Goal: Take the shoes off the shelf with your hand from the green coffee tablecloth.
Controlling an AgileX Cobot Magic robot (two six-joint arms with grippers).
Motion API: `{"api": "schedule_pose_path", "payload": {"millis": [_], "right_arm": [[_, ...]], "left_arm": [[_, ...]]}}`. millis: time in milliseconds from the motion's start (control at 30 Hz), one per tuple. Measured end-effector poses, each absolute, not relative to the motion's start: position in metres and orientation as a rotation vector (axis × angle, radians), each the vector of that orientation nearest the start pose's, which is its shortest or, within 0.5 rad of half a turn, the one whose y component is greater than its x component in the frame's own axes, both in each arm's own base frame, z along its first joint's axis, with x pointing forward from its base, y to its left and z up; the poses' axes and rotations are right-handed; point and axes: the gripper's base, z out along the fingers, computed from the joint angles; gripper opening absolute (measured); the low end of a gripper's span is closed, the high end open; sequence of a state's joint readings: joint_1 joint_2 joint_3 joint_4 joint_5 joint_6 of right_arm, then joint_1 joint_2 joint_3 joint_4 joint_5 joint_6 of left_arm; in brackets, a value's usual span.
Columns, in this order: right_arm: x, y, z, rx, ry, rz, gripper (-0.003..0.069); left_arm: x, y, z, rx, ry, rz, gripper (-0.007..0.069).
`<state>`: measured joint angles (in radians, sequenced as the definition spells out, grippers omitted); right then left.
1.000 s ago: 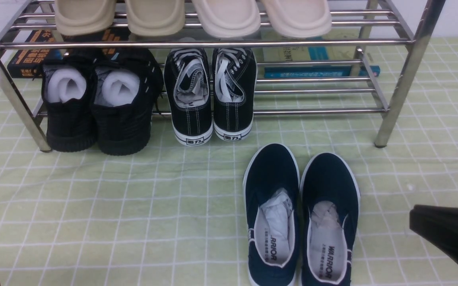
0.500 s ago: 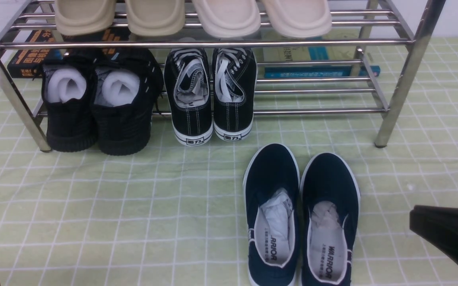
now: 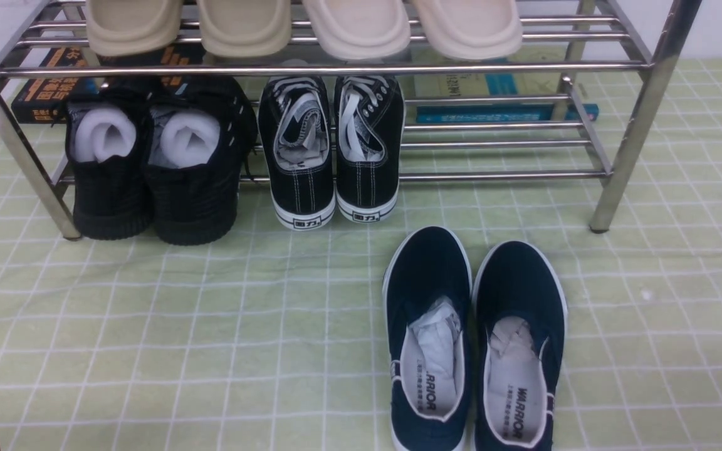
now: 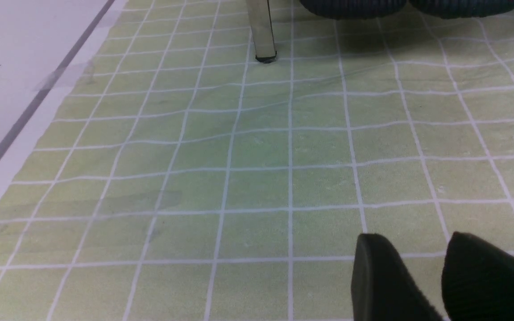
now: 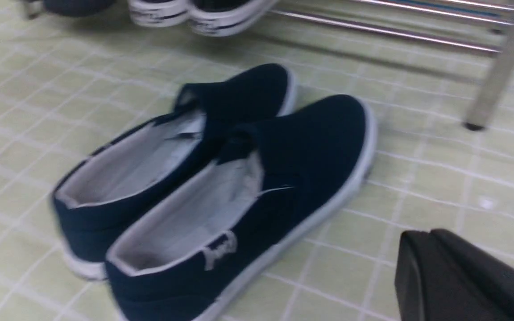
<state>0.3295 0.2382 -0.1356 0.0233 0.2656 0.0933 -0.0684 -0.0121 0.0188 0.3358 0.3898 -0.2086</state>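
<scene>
The navy shoes [image 5: 221, 178] sit side by side on the green tablecloth [image 3: 148, 326], off the shelf [image 3: 624, 150], just ahead of my right claw [image 5: 458, 276], which is clenched on nothing. Swinging carelessly, I could clip the nearer shoe and skew the pair; my left claw [image 4: 444, 276] looks slightly parted

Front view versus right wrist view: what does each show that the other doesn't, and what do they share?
Only the front view shows the shelf's upper tier with beige slippers, the white rolls stuffed in the all-black shoes, books behind the shelf, and the WARRIOR print on the navy insoles.

Only the right wrist view shows the right claw, shut, empty, apart from the shoes.

Both show the navy shoes side by side on the green tablecloth, the black laced sneakers, and the shelf.
</scene>
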Motion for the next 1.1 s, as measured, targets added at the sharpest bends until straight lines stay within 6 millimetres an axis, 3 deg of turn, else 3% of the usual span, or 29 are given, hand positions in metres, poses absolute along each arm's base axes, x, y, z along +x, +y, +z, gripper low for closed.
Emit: {"api": "schedule_pose_path", "payload": {"millis": [67,300,1100], "right_arm": [[0.062,0.011,0.206,-0.055,1.810,0.209,0.0022],[0.054,-0.002,0.176,0.140,1.827,0.055,0.0029],[0.052,-0.003,0.174,0.160,1.870,0.034,0.0063]], "left_arm": [[0.052,0.008,0.174,0.073,1.859,0.141,0.0242],[0.052,0.008,0.174,0.073,1.859,0.141,0.0242],[0.053,0.008,0.175,0.073,1.858,0.141,0.0242]]}}
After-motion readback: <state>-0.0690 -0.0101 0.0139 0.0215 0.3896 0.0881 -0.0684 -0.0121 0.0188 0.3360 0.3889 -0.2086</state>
